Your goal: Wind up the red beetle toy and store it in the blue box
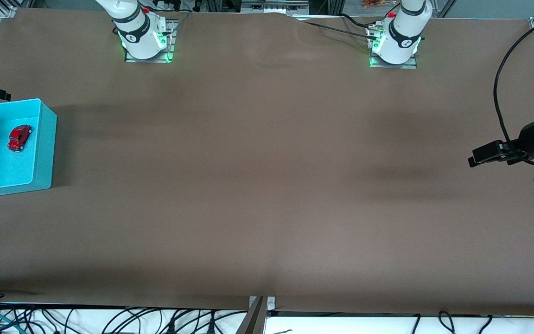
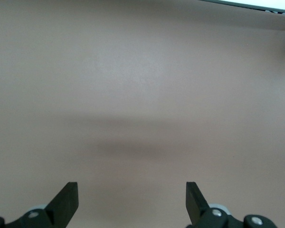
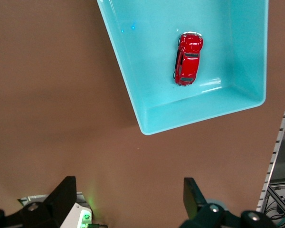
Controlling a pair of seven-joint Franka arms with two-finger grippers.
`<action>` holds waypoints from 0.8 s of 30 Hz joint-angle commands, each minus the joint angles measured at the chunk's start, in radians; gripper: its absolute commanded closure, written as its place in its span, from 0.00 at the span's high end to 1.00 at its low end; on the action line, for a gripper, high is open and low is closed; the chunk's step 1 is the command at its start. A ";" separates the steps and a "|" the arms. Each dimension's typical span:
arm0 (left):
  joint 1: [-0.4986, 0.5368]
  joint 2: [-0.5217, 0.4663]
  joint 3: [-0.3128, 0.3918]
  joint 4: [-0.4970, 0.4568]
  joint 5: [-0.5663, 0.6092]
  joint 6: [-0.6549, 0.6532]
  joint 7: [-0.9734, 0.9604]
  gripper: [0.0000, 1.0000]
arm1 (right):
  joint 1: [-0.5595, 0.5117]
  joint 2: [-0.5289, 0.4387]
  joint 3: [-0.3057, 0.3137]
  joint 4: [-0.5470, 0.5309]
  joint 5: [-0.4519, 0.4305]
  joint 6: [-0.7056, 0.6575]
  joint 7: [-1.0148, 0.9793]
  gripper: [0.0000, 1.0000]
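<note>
Matt brown cover, glossy plastic and paint

The worktop point(image 1: 267, 185) wears a matt brown sheet, smooth, perhaps paper or thin cloth, with a faint ripple near the arm bases. The light cyan-blue rectangular plastic box point(image 3: 133, 95) has smooth, glossy walls and a floor that catches highlights. The tiny red beetle-shaped toy car point(image 3: 187, 59) shines like lacquered paint. The left gripper point(image 2: 132, 202) and right gripper point(image 3: 130, 199) have matt black fingers.

No text, label or number can be read anywhere. The dark bands on the two arm bases point(image 1: 142, 35) carry small white marks, too small to make out.
</note>
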 commanded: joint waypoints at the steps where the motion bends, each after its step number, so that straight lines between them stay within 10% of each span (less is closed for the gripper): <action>1: -0.006 0.003 0.007 0.014 0.004 -0.007 0.022 1.00 | 0.048 -0.014 -0.013 0.108 0.001 -0.114 0.003 1.00; 14: -0.006 0.003 0.007 0.014 0.004 -0.007 0.022 1.00 | 0.088 -0.066 -0.002 0.206 0.016 -0.237 0.006 1.00; 24: -0.006 0.003 0.007 0.014 0.004 -0.007 0.022 1.00 | 0.091 -0.080 0.127 0.267 0.016 -0.308 0.127 1.00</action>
